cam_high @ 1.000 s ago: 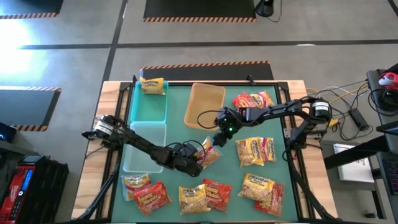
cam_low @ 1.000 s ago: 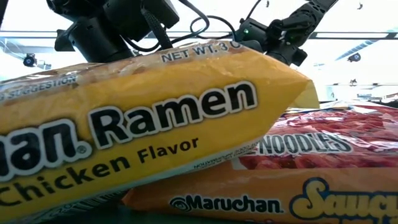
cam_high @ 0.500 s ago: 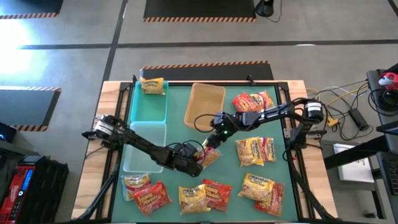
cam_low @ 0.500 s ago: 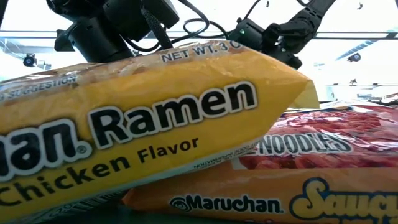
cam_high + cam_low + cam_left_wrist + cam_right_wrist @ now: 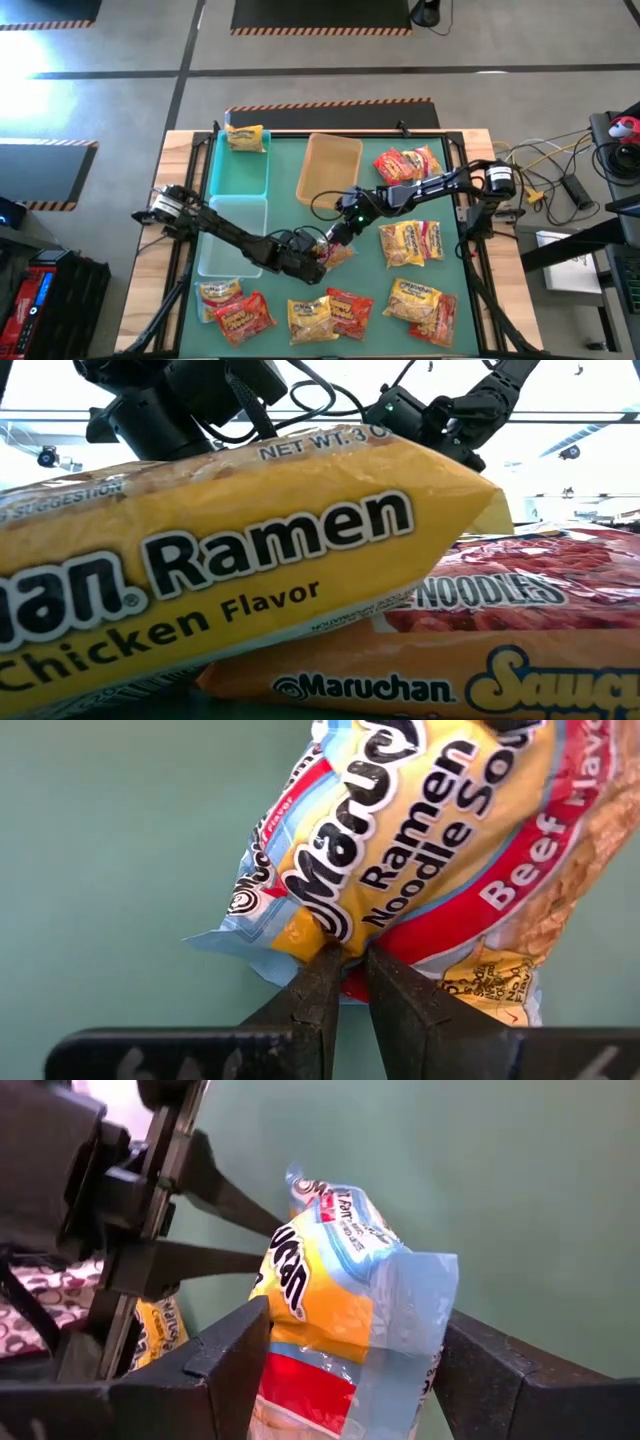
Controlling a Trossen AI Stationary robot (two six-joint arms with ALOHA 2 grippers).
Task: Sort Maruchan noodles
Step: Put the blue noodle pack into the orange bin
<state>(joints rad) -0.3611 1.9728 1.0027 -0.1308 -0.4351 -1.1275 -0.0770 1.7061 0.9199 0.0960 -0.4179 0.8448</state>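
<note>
My left gripper (image 5: 320, 258) (image 5: 345, 955) is shut on one beef-flavour noodle packet (image 5: 338, 250) (image 5: 430, 840), orange-yellow and red with light-blue sealed ends, near the table's middle. My right gripper (image 5: 338, 234) (image 5: 355, 1328) is open and reaches in from the right. Its two fingers stand on either side of the packet's other end (image 5: 410, 1305). The other noodle packets lie flat on the table and in a tray. In the low view both grippers are hidden behind a yellow chicken packet (image 5: 250, 560). My left gripper pinches the packet's side edge (image 5: 318, 932) between its two fingertips, close to the light-blue sealed end. The fingers come steeply down from the table's left. The packet stands up from the hold, tilted toward the right arm. I cannot tell whether my right gripper's fingers (image 5: 240, 1350) touch the packet.
A teal tray (image 5: 240, 170) holds a yellow packet (image 5: 246, 137). A clear tray (image 5: 228, 240) and a tan tray (image 5: 328, 165) lie beside it. Red packets (image 5: 408, 162), yellow ones (image 5: 410, 243) and several more along the near edge (image 5: 330, 315) surround the grippers.
My right gripper has moved toward the table's left and near edge, down to the packet held by my left gripper, and now has that packet's free end between its open fingers. My left gripper and the packet have kept still.
</note>
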